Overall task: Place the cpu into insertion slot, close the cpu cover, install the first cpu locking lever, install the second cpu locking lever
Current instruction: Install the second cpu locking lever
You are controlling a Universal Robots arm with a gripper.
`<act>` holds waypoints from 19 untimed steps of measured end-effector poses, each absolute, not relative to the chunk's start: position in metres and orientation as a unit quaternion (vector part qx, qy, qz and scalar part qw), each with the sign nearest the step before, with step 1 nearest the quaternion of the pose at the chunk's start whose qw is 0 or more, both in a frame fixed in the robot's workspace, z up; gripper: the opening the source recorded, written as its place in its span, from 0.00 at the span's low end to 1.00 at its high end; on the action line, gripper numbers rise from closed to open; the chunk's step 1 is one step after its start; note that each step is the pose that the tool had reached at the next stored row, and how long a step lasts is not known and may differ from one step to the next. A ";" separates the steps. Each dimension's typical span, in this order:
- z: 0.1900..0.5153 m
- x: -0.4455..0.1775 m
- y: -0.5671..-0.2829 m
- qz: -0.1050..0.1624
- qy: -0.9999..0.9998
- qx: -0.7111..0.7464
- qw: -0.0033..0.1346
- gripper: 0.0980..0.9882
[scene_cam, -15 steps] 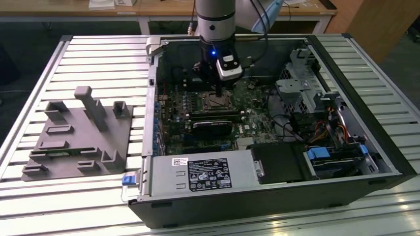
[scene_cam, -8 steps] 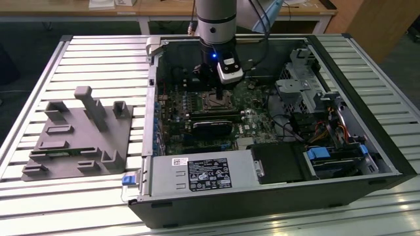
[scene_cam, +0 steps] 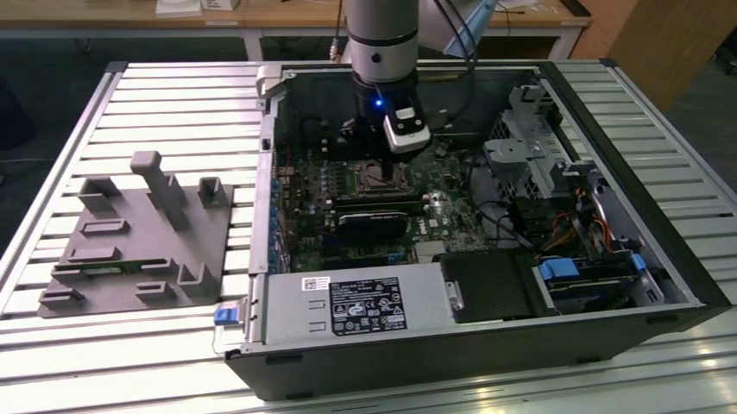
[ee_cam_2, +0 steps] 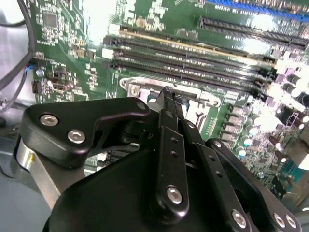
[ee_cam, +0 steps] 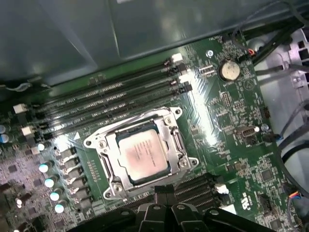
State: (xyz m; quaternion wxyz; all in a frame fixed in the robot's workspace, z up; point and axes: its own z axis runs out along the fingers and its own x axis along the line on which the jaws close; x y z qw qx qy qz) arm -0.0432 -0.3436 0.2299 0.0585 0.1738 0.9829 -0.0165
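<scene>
In both wrist views the gripper (ee_cam_2: 166, 94) is hanging low over the green motherboard (ee_cam: 231, 121), its black jaws pressed together with nothing showing between them. In the first wrist view their tip is sitting just beside the near edge of the insertion slot (ee_cam: 140, 152), where the cpu (ee_cam: 143, 154) is lying flat with its dull silver top showing. The cpu cover (ee_cam: 173, 133) is lying down around the chip, framing it in its window. Just beyond the socket, the long black memory slots (ee_cam: 111, 104) are running side by side, and a round coin battery (ee_cam: 229, 70) is sitting further off. In the exterior view the arm (scene_cam: 382, 43) is reaching down into the open computer case (scene_cam: 484, 285), which is resting on a slatted tabletop (scene_cam: 173, 112) near a grey fixture (scene_cam: 138, 237).
</scene>
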 end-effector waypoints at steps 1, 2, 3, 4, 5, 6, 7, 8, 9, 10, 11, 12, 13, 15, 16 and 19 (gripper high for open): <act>0.230 -0.043 -0.345 -0.017 0.983 0.174 0.059 0.01; 0.230 -0.042 -0.346 -0.017 0.983 0.174 0.059 0.01; 0.230 -0.042 -0.347 -0.018 0.983 0.174 0.059 0.01; 0.230 -0.042 -0.348 -0.018 0.983 0.174 0.059 0.01; 0.230 -0.041 -0.349 -0.018 0.983 0.174 0.059 0.01; 0.230 -0.041 -0.350 -0.018 0.983 0.173 0.059 0.01; 0.230 -0.041 -0.350 -0.018 0.983 0.171 0.059 0.01; 0.230 -0.042 -0.350 -0.018 0.984 0.167 0.059 0.01; 0.230 -0.042 -0.350 -0.018 0.985 0.160 0.059 0.01; 0.230 -0.042 -0.350 -0.018 0.986 0.154 0.059 0.01; 0.230 -0.042 -0.350 -0.018 0.987 0.147 0.060 0.01; 0.230 -0.042 -0.350 -0.018 0.988 0.140 0.060 0.01; 0.230 -0.042 -0.350 -0.019 0.989 0.134 0.060 0.01; 0.230 -0.042 -0.350 -0.021 0.990 0.127 0.060 0.01; 0.229 -0.043 -0.350 -0.021 0.990 0.124 0.060 0.01; 0.228 -0.046 -0.351 -0.021 0.991 0.119 0.061 0.01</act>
